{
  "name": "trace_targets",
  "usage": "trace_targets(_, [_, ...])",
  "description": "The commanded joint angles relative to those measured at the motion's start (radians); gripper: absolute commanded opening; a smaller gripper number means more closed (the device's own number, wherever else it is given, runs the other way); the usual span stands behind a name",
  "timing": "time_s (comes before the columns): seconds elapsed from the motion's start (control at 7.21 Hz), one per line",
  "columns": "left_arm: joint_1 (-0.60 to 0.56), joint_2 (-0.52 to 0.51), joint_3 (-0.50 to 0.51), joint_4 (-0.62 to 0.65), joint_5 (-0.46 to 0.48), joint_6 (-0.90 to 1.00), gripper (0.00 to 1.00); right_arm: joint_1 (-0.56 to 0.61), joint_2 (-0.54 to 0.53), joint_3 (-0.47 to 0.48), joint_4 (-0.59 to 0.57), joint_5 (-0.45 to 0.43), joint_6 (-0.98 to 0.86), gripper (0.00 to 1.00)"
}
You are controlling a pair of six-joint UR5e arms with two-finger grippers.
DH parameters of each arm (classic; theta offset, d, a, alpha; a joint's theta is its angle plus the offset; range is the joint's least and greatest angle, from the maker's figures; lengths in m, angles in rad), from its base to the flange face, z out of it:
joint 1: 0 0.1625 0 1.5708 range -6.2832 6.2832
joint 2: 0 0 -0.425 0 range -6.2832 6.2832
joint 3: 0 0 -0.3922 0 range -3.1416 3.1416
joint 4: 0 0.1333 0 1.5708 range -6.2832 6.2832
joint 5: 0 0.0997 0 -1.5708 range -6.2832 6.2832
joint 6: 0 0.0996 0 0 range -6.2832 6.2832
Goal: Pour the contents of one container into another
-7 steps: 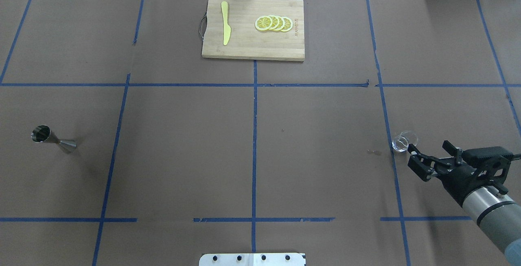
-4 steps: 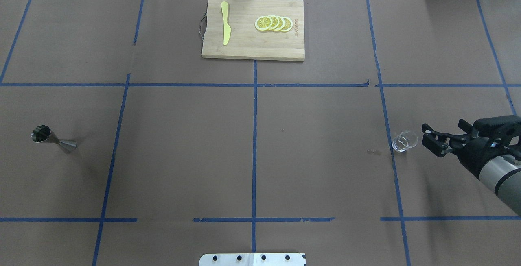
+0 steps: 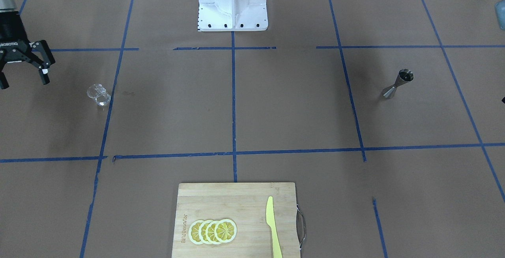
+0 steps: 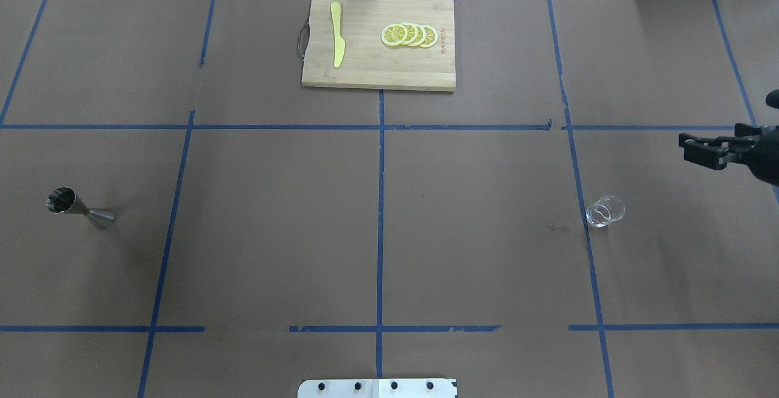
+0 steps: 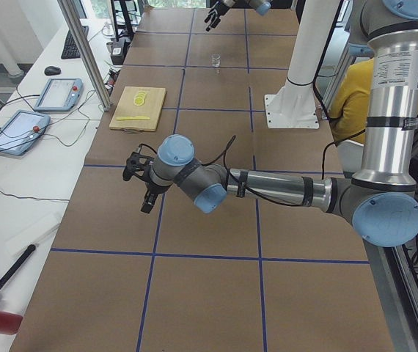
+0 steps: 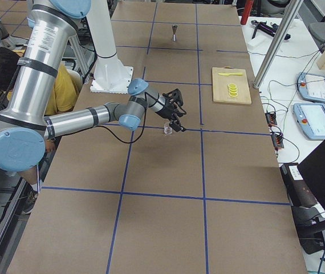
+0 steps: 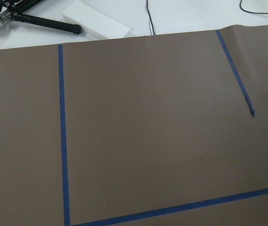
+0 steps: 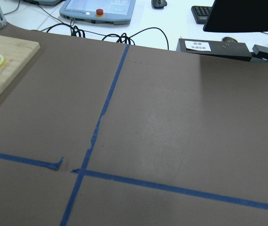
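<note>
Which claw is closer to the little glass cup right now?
Right. The right claw hangs open beside the glass cup, on its outer side, not touching; the left claw is far off toward the opposite end of the table.

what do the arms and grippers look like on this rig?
Left arm and right arm: silver tubes, pale blue joint caps, black cable alongside. Right gripper: black two-finger linkage, white ROBOTIQ lettering. Left gripper: black too.

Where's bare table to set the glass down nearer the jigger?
Everything between the glass cup and the jigger is bare paper. The only cluster is the cutting board with knife and lemon slices, at the far edge. The right gripper hovers right of the cup.
</note>
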Motion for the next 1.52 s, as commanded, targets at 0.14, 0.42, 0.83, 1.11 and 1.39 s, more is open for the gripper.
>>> trace_targets(0.14, [-0.004,-0.007,0.031,0.061,0.002,0.143,1.0,0.404,0.168,-0.039,-0.371,0.467,-0.408,1.0])
trace_targets(0.42, [-0.086,-0.015,0.042,0.259,0.005,0.367,1.0,0.594,0.247,-0.119,-0.65,0.662,-0.787,1.0])
trace_targets(0.83, [-0.278,-0.062,-0.017,0.623,-0.001,0.566,1.0,0.694,0.298,-0.202,-0.895,0.821,-1.067,1.0])
trace_targets(1.11, [-0.297,0.009,-0.055,0.652,0.003,0.571,1.0,0.687,0.299,-0.202,-1.034,0.821,-1.181,1.0])
trace_targets(1.39, [-0.286,0.08,-0.055,0.62,-0.084,0.561,1.0,0.688,0.262,-0.192,-1.034,0.817,-1.159,1.0])
